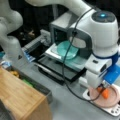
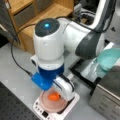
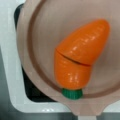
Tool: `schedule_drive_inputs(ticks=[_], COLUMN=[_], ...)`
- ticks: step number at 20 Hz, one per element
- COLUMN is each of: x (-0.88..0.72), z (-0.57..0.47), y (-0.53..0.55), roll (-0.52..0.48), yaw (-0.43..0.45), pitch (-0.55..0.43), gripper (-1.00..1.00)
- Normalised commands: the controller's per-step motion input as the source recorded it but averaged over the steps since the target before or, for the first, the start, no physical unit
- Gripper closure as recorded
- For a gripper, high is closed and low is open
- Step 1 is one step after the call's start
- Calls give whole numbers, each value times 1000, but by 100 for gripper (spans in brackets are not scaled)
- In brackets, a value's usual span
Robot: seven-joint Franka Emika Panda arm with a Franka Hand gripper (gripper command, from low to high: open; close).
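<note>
An orange toy carrot (image 3: pixel 80 57) with a green stub end and a cut line across its middle lies in a pink pan (image 3: pixel 32 62). The pan rests on a white stove (image 3: pixel 10 82). In both front views the gripper (image 1: pixel 101 87) (image 2: pixel 58 92) hangs straight down, just above the carrot (image 1: pixel 105 93) (image 2: pixel 53 96) and the pan (image 1: pixel 113 100) (image 2: pixel 50 106). The arm's white wrist and blue mount hide most of the fingers. No fingers show in the wrist view.
A grey oven (image 1: pixel 60 27) stands behind with its door down and a teal plate (image 1: pixel 66 50) (image 2: pixel 110 57) on it. A wooden box (image 1: pixel 20 97) sits at a front view's bottom left, wooden shelves (image 2: pixel 30 15) at a front view's top left. A black cable (image 1: pixel 67 82) hangs from the arm.
</note>
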Motion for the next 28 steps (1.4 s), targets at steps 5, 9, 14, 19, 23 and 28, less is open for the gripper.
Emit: schedule_drive_inputs(ticks=[5,9,14,19,23,28], x=[294,266,137,31,13,12], z=[17,-6,20,0,-68,-143], y=[116,36,-3,27,49,22], roll=[-297,-307,-281,-274,-274,-288], yaw=[40,60,55,41,34,39], pitch=[170,110,75,87,55,0], gripper=[-100,-100,-100,-100,-100,-100])
